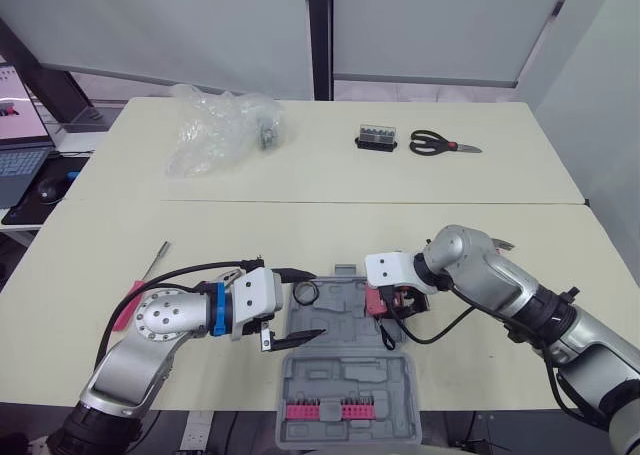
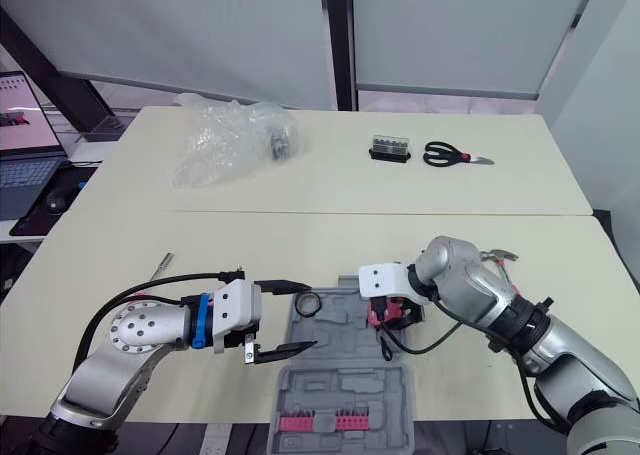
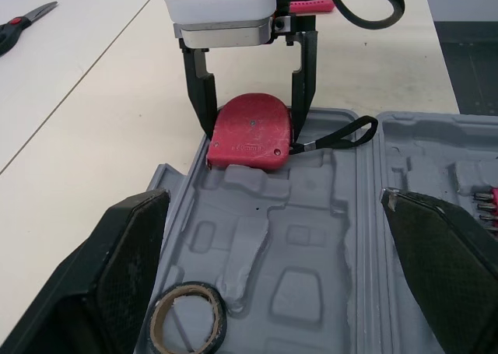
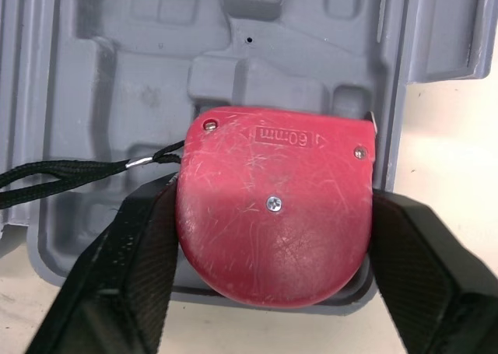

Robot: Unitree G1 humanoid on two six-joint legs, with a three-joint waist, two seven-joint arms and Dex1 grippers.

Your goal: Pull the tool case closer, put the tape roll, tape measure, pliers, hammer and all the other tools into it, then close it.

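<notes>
- The right pincer (image 1: pixel 385 302) clamps the red tape measure (image 4: pixel 272 206) by its edges at the open tool case's (image 1: pixel 345 375) right rim, seemingly to seat it in a moulded recess.
- The left pincer (image 1: pixel 314 303) gapes wide and empty above the tape roll (image 3: pixel 185 291), which lies in the case at the bench's (image 1: pixel 300 225) near edge.

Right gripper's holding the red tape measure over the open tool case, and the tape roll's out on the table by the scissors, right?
Not the tape roll: it lies inside the tool case, as the left wrist view shows. The right gripper does hold the red tape measure over the case.
</notes>
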